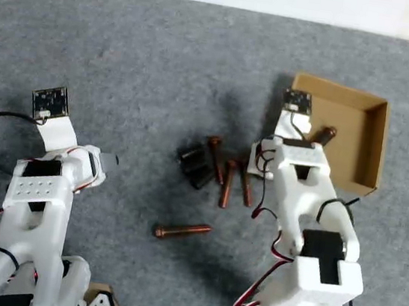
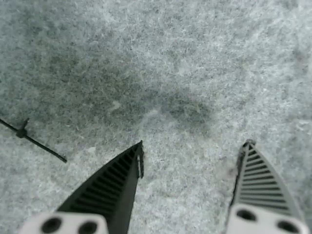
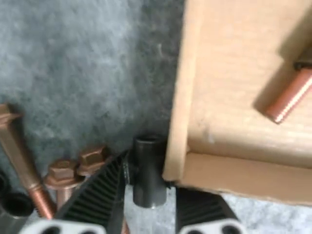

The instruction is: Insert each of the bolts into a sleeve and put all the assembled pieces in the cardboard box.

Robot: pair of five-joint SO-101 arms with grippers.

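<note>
My right hand is clenching a black cylindrical sleeve just beside the corner of the brown cardboard box, where a copper-coloured threaded bolt is lying; my left hand is hanging released over the grey felt desk.

Grey mat w/ zip tie

Copper bolts, blk sleeves beside cardboard box; 1 bolt inside.
</note>
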